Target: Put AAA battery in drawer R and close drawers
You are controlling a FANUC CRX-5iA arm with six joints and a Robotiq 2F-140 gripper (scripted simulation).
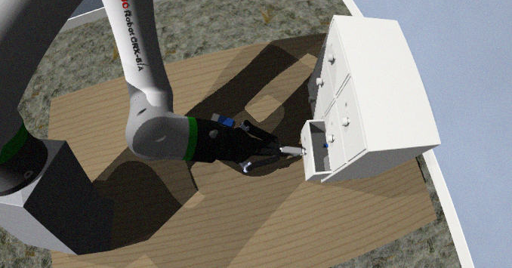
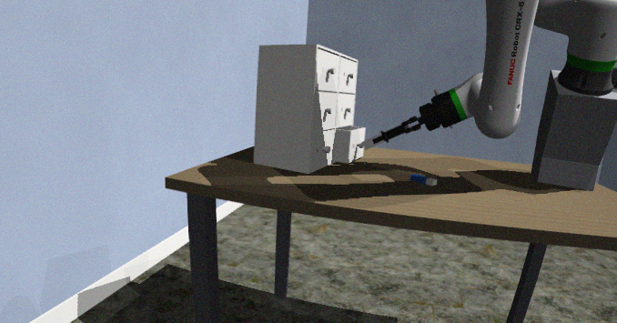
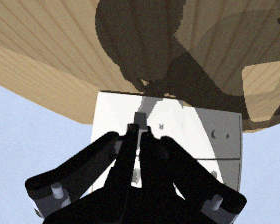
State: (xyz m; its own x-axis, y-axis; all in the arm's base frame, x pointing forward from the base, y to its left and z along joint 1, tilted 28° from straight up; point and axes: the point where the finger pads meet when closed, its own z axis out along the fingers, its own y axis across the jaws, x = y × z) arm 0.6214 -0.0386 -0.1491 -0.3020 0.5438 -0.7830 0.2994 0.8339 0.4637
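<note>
The white chest [image 1: 377,85] [image 2: 287,107] stands at the table's far edge. Its bottom drawer [image 1: 310,161] [image 2: 348,150] [image 3: 191,129] on the arm's side is pulled partly out. A small blue thing that looks like the AAA battery [image 1: 325,145] lies inside it, mostly hidden by the chest's front. My gripper [image 1: 298,150] [image 2: 364,144] [image 3: 139,121] is shut on nothing. It slopes down towards the open drawer's front, with its tips at or touching the front by the knob. I cannot read the drawers' marks.
A blue and white block [image 1: 225,121] [image 2: 423,180] lies on the wooden table [image 1: 321,221] [image 2: 500,212] behind the gripper. The other drawers look pushed in. The arm's grey base [image 2: 569,144] stands at the table's other end.
</note>
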